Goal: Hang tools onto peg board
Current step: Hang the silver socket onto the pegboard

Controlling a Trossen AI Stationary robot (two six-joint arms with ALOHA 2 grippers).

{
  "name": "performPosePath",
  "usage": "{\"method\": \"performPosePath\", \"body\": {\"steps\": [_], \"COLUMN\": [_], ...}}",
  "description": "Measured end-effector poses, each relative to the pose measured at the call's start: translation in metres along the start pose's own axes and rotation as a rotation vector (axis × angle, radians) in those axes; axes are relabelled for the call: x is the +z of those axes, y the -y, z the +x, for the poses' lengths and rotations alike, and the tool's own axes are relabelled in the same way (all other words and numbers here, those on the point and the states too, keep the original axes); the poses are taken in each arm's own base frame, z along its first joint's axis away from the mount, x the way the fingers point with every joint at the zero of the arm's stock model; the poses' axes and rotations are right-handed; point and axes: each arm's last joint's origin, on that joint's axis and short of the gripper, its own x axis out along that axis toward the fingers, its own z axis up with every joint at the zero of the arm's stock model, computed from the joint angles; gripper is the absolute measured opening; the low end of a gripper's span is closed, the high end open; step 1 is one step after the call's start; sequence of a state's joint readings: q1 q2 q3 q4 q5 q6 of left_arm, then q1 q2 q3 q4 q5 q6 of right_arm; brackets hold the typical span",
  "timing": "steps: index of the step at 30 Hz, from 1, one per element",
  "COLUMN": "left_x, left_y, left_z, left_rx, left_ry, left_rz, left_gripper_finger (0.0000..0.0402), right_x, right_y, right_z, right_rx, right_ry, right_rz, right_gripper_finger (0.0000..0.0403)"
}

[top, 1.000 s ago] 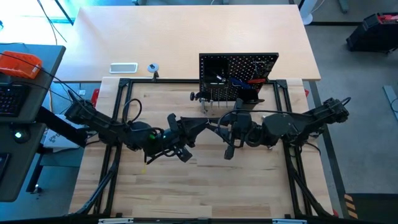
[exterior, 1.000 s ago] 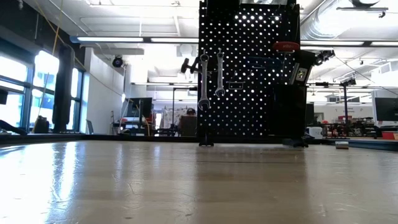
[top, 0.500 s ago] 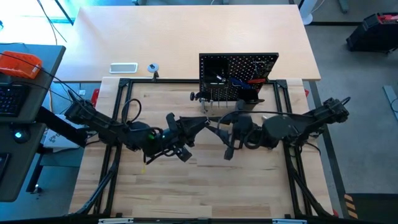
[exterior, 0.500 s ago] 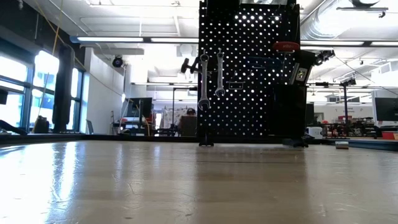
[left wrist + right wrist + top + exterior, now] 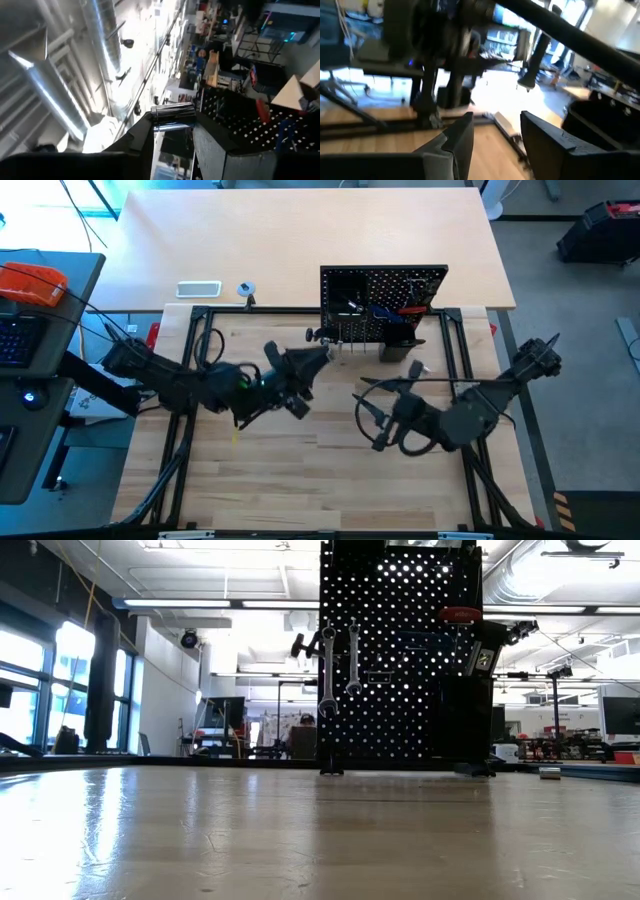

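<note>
The black peg board point(image 5: 383, 305) stands upright at the table's far side. In the low view point(image 5: 400, 650) two silver wrenches point(image 5: 328, 670) hang from its hooks, and a red-handled screwdriver point(image 5: 458, 615) sits up at its right. My left gripper point(image 5: 320, 358) is just left of the board's near left corner, shut on a small silver metal bit point(image 5: 172, 116). My right gripper point(image 5: 372, 425) is open and empty over the table's middle, nearer the near edge. My left gripper pinches the short silver cylinder point(image 5: 172, 116) between its two fingers point(image 5: 142, 140). The bit lies across the gap between them. The fingers come from the table's left and slant toward the peg board. The bit is lifted clear of the table.
A small metal piece point(image 5: 418, 368) lies on the table in front of the board's right part. A white flat object point(image 5: 198, 289) and a small round thing point(image 5: 246, 288) lie on the far table. A black frame point(image 5: 190, 380) borders the wooden table top.
My right gripper has drawn back from beside my left gripper toward the table's near edge. My left gripper has gone toward the far edge, closer to the peg board's left side.
</note>
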State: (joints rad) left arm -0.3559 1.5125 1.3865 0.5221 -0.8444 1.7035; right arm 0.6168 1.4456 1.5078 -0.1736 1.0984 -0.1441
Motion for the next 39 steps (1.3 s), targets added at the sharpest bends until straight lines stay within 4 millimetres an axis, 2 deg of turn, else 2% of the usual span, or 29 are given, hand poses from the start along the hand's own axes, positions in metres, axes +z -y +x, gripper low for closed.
{"method": "performPosePath", "body": {"steps": [9, 14, 20, 30, 39], "left_x": [-0.04, -0.064, -0.091, -0.127, -0.142], "left_y": [-0.024, -0.031, -0.04, -0.035, -0.026], "left_z": [0.019, 0.042, 0.07, 0.105, 0.125], "left_rx": [0.042, -0.027, -0.081, -0.23, -0.375], "left_ry": [0.03, 0.056, 0.041, -0.083, -0.246], "left_rz": [-0.222, -0.382, -0.542, -0.742, -0.867], "left_gripper_finger": [0.01, 0.0101, 0.0102, 0.0103, 0.0103], "right_x": [-0.044, -0.071, -0.094, -0.116, -0.118], "right_y": [-0.005, -0.009, -0.016, -0.029, -0.032], "right_z": [-0.021, -0.024, -0.025, -0.023, -0.024], "right_rx": [-0.012, -0.07, -0.135, -0.201, -0.202], "right_ry": [-0.226, -0.347, -0.425, -0.508, -0.506], "right_rz": [0.039, 0.038, 0.013, -0.006, -0.005], "right_gripper_finger": [0.0156, 0.0156, 0.0156, 0.0156, 0.0156]}}
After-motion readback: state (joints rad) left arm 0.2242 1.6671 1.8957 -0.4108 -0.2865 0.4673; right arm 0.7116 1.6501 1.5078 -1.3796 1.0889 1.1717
